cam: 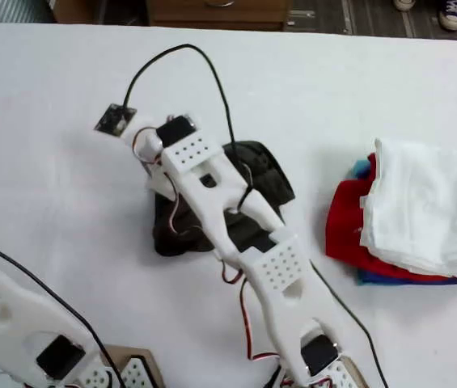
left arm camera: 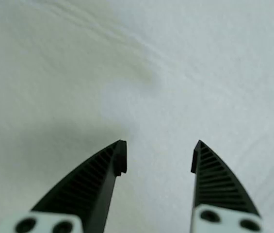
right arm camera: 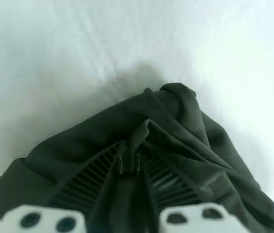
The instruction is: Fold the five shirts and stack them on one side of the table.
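Right arm: we see it stretched out over the dark shirt.
Table: white cloth all over.
Folded stack: on the robot's right, well apart from the dark shirt; white shirt on top, red shirt under it, blue shirt lowest.
Shirt in hand: the dark shirt sits crumpled near the middle, under the arm.
Right gripper: claw closed, a fold of the dark shirt pinched in it.
Left gripper: we find its claw wide, over bare cloth.
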Motion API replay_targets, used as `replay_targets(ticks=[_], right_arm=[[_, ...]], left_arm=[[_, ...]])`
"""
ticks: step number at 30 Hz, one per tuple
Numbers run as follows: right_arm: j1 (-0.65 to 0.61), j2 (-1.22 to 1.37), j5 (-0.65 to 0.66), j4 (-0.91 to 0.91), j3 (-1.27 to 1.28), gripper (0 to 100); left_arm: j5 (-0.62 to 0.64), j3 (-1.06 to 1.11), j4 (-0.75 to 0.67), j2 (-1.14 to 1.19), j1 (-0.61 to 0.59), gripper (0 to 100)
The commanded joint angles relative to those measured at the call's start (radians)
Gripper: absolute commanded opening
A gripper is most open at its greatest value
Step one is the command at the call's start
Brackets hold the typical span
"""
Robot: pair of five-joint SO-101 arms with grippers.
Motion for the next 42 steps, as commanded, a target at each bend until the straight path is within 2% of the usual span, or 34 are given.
replay_targets(ticks=[1, 7, 13, 19, 26, 31, 34, 39, 42], right_arm=[[0.008, -0.059, 0.002, 0.008, -0.069, 1.9], [0.047, -0.143, 0.002, 0.136, -0.247, 1.9], [0.189, -0.229, 0.002, 0.217, -0.244, 1.9], [0.312, -0.348, 0.002, 0.217, -0.018, 1.9], [0.377, -0.581, 0.006, 0.217, 0.328, 1.9], [0.429, -0.777, 0.092, 0.216, 0.56, 1.9], [0.463, -0.871, 0.1, 0.216, 0.68, 1.9], [0.475, -0.923, 0.1, 0.209, 0.864, 2.0], [0.476, -0.935, 0.1, 0.127, 0.948, 2.3]], left_arm=[[-0.008, -0.002, -0.011, -0.066, -0.002, 24], [-0.008, -0.002, -0.011, -0.064, 0.0, 24], [-0.008, -0.002, -0.011, -0.064, 0.011, 24], [-0.009, -0.004, -0.014, -0.064, 0.011, 24], [-0.009, -0.004, -0.034, -0.064, 0.015, 24], [-0.009, -0.004, -0.034, -0.064, 0.034, 24], [-0.006, -0.004, -0.034, -0.064, 0.049, 24], [-0.003, -0.004, -0.032, -0.064, 0.083, 24], [-0.003, -0.004, -0.028, -0.064, 0.104, 24]])
